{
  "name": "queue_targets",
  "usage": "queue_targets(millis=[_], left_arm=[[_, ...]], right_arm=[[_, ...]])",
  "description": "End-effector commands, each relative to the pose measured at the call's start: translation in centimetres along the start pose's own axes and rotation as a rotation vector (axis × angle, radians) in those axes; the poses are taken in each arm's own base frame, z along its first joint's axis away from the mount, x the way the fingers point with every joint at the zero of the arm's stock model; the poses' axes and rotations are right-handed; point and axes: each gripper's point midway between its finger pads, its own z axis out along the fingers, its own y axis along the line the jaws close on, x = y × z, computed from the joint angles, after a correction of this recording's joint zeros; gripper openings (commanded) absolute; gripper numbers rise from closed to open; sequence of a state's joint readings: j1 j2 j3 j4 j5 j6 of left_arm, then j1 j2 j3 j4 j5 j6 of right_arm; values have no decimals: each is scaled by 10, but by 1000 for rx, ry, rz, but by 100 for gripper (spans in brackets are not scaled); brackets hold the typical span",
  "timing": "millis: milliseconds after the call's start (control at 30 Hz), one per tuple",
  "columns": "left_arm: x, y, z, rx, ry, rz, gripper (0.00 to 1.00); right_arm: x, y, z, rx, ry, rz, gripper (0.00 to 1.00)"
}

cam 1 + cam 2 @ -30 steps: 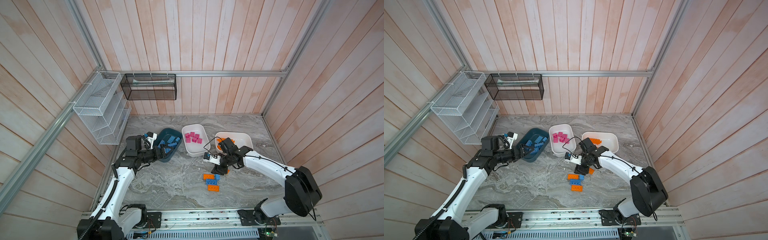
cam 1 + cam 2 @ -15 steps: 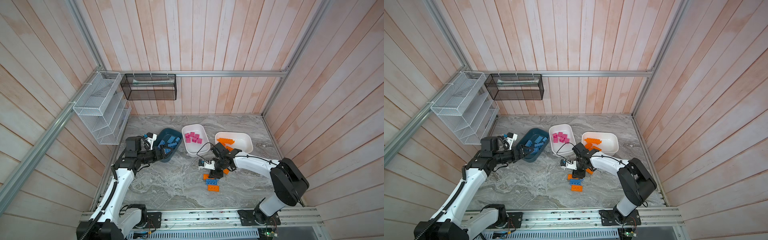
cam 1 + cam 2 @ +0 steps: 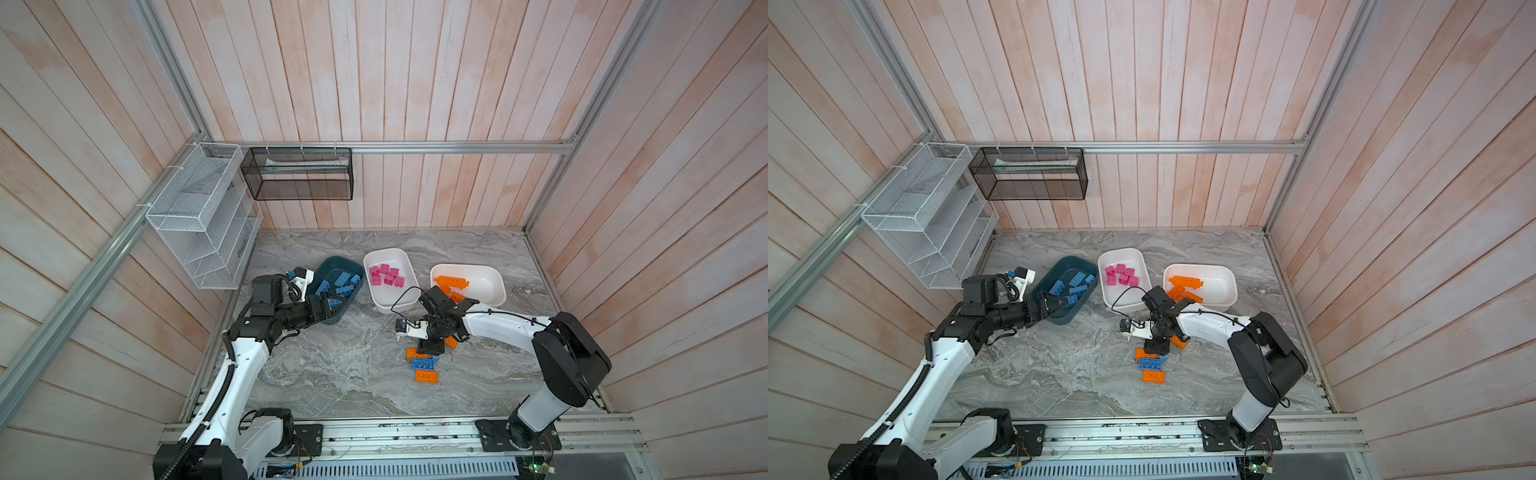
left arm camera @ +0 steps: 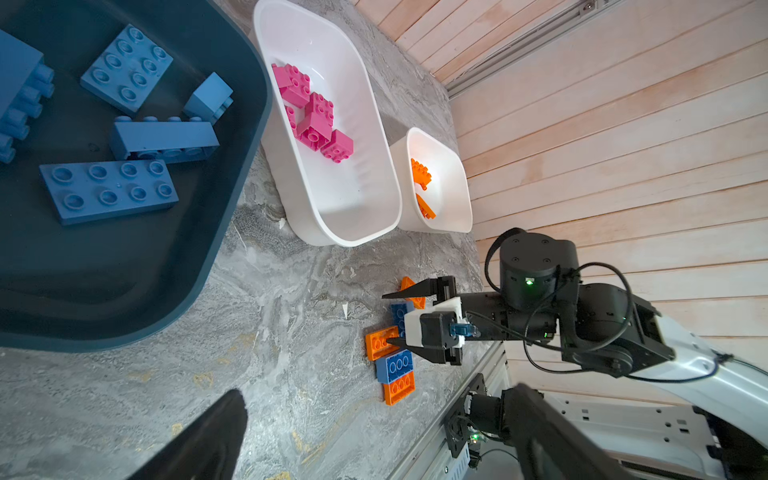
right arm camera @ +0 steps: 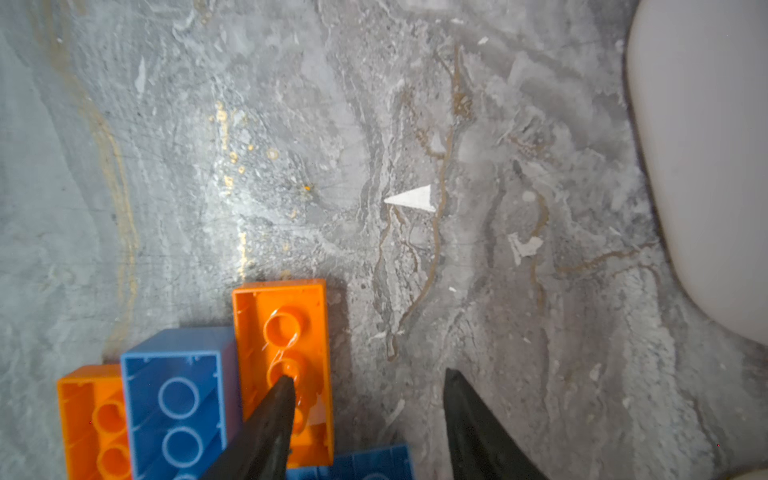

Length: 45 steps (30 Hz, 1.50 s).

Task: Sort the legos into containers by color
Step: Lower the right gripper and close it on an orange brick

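Sorting stands partly done on the marble counter. Blue bricks lie in the teal tub, pink bricks in the middle white tub, and orange bricks in the right white tub. The three tubs sit side by side in both top views.

A small cluster lies loose on the counter in front of the white tubs. An upturned orange brick shows its hollow underside. An upturned blue brick touches its long side, and a second orange brick touches the blue one's far side. Another blue brick sits at the cluster's edge. One more orange brick is partly hidden under the right arm.

The right claw points down at this cluster with its jaws apart, gripping nothing. One fingertip is over the upturned orange brick's hollow, though whether it touches I cannot tell. The other stands over bare counter just beside that brick.

The left claw is spread wide and empty, over the near end of the teal tub.
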<state>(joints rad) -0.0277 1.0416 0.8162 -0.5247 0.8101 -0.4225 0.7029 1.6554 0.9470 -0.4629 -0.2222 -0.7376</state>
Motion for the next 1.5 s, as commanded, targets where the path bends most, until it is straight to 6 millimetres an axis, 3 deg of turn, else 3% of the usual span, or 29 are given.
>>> queue_targets(millis=[0, 433, 567, 667, 833, 1000, 1300, 1367, 1467], left_arm=[[-1, -1, 0, 8, -5, 18, 100], [5, 1, -2, 2, 1, 19, 100], [5, 0, -2, 4, 1, 19, 100], [4, -2, -3, 6, -2, 26, 100], [5, 0, -3, 6, -2, 23, 100], [6, -1, -3, 5, 2, 28, 100], [8, 0, -4, -1, 1, 29, 100], [8, 0, -4, -1, 3, 27, 100], [7, -1, -5, 0, 0, 27, 100]], right_arm=[[7, -4, 8, 17, 47, -11, 56], [-5, -44, -7, 155, 59, 18, 56], [-29, -34, -23, 113, -60, 9, 56], [-37, -16, -31, 53, -119, -7, 57], [-7, 3, -15, 7, -41, -67, 61], [-15, 2, -9, -22, -55, -68, 61], [-1, 5, 14, -58, -1, -59, 60], [-1, 5, 17, -65, 10, -54, 55], [-6, 2, 17, -61, -2, -52, 38]])
